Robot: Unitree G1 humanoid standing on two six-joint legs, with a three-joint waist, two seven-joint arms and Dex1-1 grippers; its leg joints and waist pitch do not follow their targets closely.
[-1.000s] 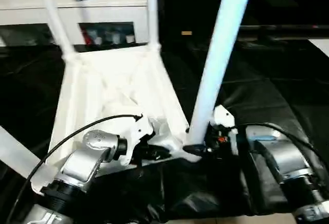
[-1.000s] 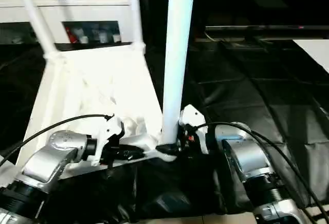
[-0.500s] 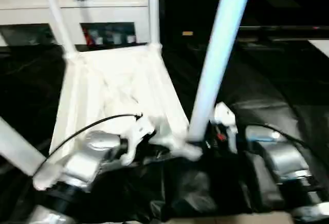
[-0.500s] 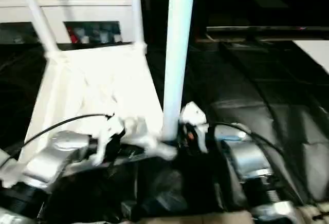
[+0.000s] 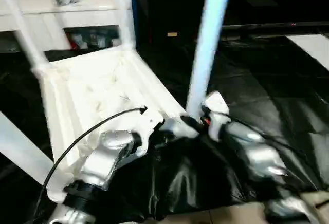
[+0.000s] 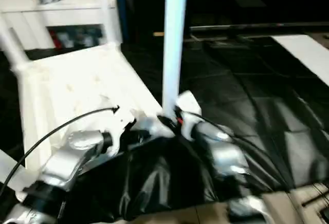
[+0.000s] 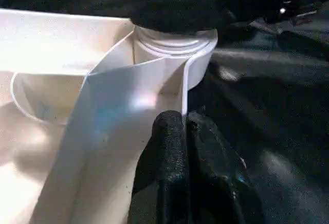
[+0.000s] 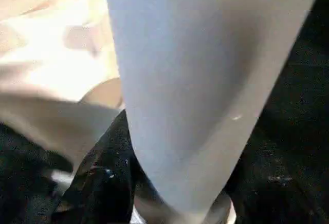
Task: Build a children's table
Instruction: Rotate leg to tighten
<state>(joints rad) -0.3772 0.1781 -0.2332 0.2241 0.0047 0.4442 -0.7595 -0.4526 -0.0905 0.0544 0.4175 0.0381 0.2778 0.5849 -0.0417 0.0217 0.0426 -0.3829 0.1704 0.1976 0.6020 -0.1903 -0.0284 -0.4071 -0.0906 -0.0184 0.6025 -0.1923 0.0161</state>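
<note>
Pinching the tabletop point(image 7: 61, 106) rim, left tool point(image 7: 186, 131) nears a leg point(image 5: 208, 44).

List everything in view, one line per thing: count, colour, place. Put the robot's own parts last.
Square white plastic table top: one, white, lying ribbed underside up on the black sheet.
Long round tapered white legs: four, white, standing up from the top's corners; nearest right one, far right, far left, near left.
Crinkled black sheet: one, black, spread under the table.
White cabinet with glass doors: one, white, behind the table, small items on top.
Left claw: one, black fingers shut, against the top's near right corner rim.
Right claw: one, black fingers either side of the nearest right leg's base.
Silver forearms: two, left, right.
</note>
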